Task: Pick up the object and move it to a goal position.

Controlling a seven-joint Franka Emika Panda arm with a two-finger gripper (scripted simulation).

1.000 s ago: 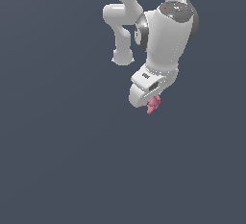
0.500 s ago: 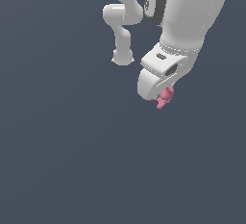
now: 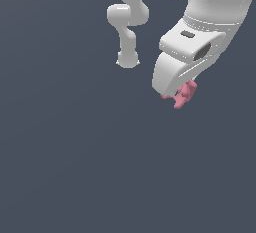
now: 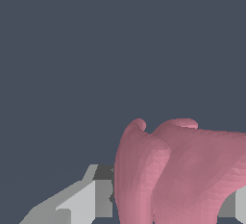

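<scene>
Pink object (image 3: 184,94) apparently clamped at gripper (image 3: 176,93) tips, protruding below.

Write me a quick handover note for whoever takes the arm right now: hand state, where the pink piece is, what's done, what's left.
Hand: shut on the pink piece, which pokes out below the fingertips in the exterior view and fills much of the wrist view.
Position: the piece hangs in the grasp toward the exterior view's right, touching no surface.
Done: pickup.
Left: carry it to the goal position. No goal marker shows in either view, so confirm the target before moving.
</scene>
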